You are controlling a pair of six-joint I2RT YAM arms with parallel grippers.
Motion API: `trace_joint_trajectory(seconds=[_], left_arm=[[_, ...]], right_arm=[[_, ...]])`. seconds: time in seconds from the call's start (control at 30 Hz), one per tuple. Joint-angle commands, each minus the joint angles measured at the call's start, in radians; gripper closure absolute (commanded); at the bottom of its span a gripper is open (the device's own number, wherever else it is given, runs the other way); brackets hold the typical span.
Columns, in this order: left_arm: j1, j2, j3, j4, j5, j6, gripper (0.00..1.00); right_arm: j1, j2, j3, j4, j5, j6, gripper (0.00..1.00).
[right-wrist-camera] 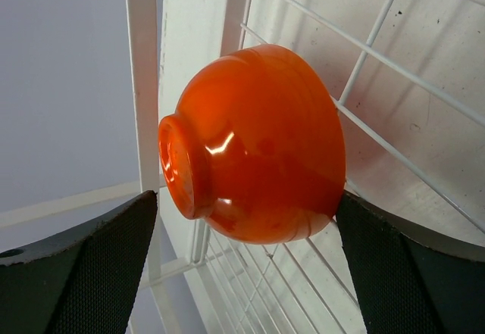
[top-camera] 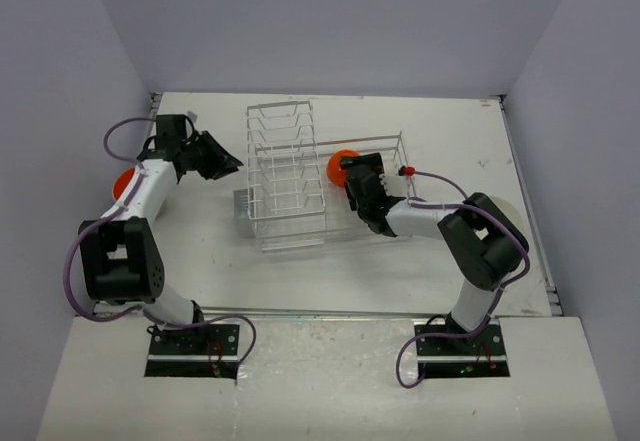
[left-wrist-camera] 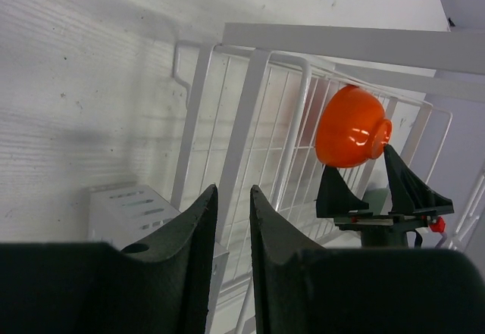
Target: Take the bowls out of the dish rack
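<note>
The white wire dish rack (top-camera: 290,176) stands mid-table, its tall plate slots at the left end. One orange bowl (top-camera: 340,164) lies on its side in the basket part. My right gripper (top-camera: 353,175) is open, with a finger on each side of this bowl (right-wrist-camera: 258,145). The right finger (right-wrist-camera: 402,273) is at the rim, and the left one (right-wrist-camera: 76,266) is apart from the foot. A second orange bowl (top-camera: 123,183) sits on the table behind my left arm. My left gripper (top-camera: 228,161) is slightly open and empty just left of the rack (left-wrist-camera: 250,122). No other bowls show.
A grey slotted holder (left-wrist-camera: 129,213) hangs at the rack's near left corner (top-camera: 241,204). Grey walls close in the table on the left, back and right. The left wrist view also shows the right gripper (left-wrist-camera: 367,179) under the bowl (left-wrist-camera: 350,126).
</note>
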Motion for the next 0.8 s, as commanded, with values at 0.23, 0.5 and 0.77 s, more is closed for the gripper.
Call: trace_joint_trajectory(seconds=[0.23,0.5,0.77], left_arm=[[0.007,0.017,0.028,0.040,0.031,0.000,0.75],[0.007,0.021,0.030,0.042,0.039,0.001,0.75],[0.007,0.027,0.042,0.039,0.041,0.003,0.75]], right_arm=[[-0.018,-0.016,0.081,0.076,0.010,-0.152,0.02],[-0.027,-0.016,0.084,0.099,-0.007,-0.153,0.03],[-0.035,0.010,0.095,0.111,-0.077,-0.132,0.05]])
